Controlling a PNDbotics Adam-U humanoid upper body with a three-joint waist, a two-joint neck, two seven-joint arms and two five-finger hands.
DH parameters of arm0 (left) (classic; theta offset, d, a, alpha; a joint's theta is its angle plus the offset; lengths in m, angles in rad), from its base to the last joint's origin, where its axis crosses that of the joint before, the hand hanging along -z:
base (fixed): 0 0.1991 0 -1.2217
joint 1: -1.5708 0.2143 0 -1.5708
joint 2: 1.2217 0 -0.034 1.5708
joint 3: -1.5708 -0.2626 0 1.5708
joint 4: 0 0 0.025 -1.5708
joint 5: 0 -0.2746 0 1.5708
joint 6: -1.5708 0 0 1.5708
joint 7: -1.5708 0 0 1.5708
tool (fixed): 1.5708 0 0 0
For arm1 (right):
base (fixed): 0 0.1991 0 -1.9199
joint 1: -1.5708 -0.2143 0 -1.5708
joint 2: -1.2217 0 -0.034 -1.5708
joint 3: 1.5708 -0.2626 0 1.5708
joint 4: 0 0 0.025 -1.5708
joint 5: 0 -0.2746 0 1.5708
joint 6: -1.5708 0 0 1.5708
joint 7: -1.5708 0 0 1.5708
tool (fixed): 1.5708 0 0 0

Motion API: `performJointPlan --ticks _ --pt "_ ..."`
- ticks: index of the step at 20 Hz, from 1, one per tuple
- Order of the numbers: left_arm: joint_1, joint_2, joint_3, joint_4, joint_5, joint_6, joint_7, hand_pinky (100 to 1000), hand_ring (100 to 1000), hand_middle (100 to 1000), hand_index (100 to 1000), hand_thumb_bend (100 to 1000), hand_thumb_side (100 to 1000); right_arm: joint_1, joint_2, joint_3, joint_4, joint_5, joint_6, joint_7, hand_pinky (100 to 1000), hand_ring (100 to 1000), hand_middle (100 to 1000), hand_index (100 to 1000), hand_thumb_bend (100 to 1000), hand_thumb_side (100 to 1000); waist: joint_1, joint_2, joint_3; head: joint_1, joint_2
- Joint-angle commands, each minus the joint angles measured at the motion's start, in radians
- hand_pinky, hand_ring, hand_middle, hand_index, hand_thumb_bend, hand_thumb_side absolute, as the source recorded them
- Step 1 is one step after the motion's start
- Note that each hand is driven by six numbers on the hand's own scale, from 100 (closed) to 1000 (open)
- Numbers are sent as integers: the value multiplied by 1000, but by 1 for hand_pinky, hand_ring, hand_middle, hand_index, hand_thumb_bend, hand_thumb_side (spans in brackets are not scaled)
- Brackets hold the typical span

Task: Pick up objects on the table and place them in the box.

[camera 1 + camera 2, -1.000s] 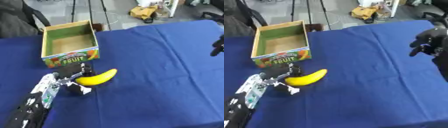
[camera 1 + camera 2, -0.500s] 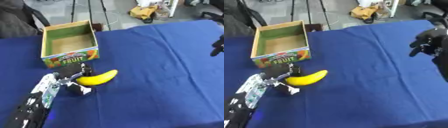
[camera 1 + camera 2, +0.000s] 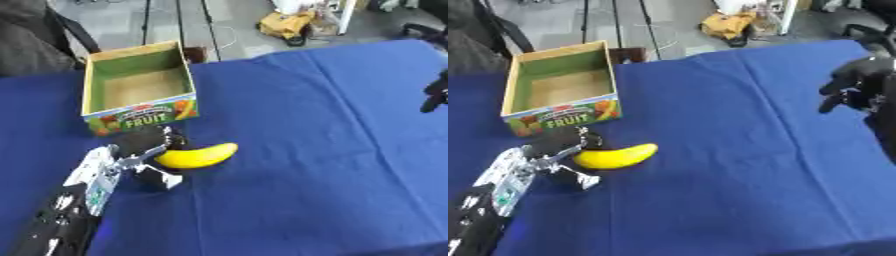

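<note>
A yellow banana point(image 3: 198, 155) lies on the blue tablecloth just in front of the fruit box point(image 3: 137, 91), an open cardboard box with a green inside that holds nothing visible. My left hand point(image 3: 147, 151) reaches in from the lower left and has its fingers curled around the banana's left end. My right hand point(image 3: 852, 86) hovers at the right edge above the cloth, fingers loosely bent downward and holding nothing.
The blue tablecloth point(image 3: 315, 150) covers the whole table. Beyond the far edge are a dark chair point(image 3: 35, 40), a floor with cables and a yellow object point(image 3: 290, 25).
</note>
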Motion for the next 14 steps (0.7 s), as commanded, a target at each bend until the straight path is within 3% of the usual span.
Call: performJointPlan --ticks 1,9,14 --pt "-14 11 1 -1 -4 7 11 443 443 424 666 137 274 -8 -14 -2 -12 -5 -2 3 549 662 659 706 100 523 -6 -13 0 1 -8" --pt "-15 15 5 -6 12 14 7 448 448 428 669 144 289 -8 -14 -2 -12 -8 -3 2 549 661 659 706 100 523 -8 -15 -2 2 -11" --pt "-14 15 3 -9 12 3 -10 478 473 460 701 255 374 -8 -14 -2 -11 -7 -2 3 549 661 659 706 100 523 -7 -15 -3 2 -12"
